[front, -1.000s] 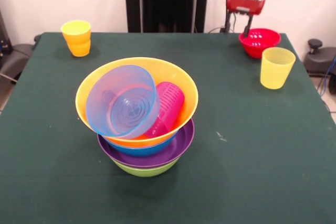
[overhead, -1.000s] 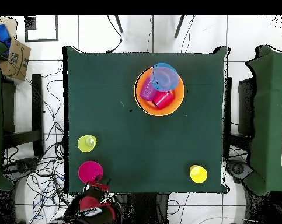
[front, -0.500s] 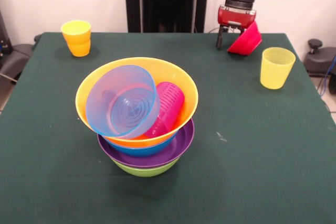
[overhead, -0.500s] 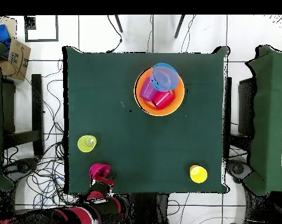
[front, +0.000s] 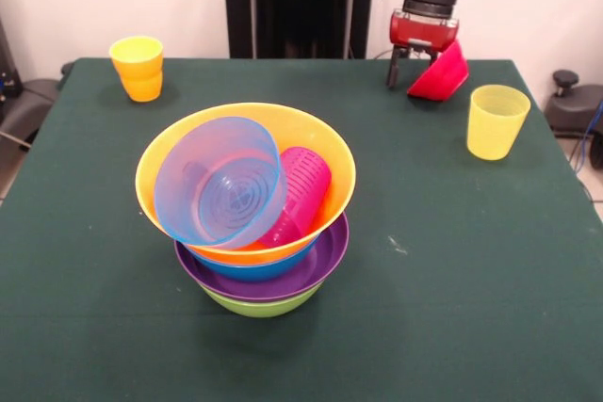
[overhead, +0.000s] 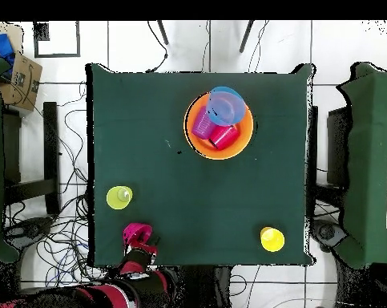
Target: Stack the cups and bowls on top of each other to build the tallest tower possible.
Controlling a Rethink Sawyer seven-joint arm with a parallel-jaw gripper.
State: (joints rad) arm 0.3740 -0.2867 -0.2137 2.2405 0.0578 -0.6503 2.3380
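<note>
The tower stands mid-table: a green bowl at the bottom, then a purple bowl, a blue bowl and the wide orange bowl on top. Inside the orange bowl a translucent blue small bowl leans on its side, next to a purple cup and a red cup. My gripper is open against the red-pink small bowl, which sits tilted on the far right of the table. The same bowl shows near the table edge in the overhead view.
An orange-yellow cup stands at the far left corner, and shows again from above. A pale yellow cup stands right of the tilted bowl, close to the table's right edge, and also shows from above. Green cloth covers the table.
The red-pink bowl sat flat on the table a second ago; it is now tilted, shifted slightly left. The tower and both loose cups have not moved.
</note>
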